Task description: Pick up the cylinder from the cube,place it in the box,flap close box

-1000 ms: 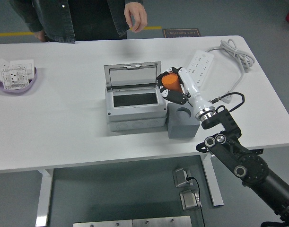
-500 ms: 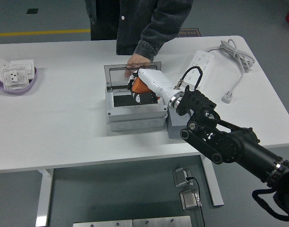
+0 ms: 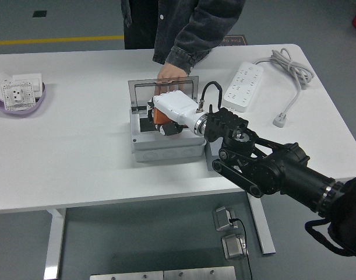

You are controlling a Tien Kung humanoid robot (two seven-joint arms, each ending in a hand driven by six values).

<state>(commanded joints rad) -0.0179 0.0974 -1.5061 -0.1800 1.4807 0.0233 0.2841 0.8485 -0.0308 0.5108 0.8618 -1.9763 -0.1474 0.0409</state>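
Now the right hand [image 3: 166, 116] grips cylinder [image 3: 159, 118] — over box [image 3: 166, 149].

Right hand [image 3: 166, 118] fingers curled in grasp, arm extended leftward.

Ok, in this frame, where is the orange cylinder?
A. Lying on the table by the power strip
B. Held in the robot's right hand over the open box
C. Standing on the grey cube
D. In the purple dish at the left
B: the right hand is curled around the orange cylinder above the opening of the grey box, while a person's hand rests at the raised lid.
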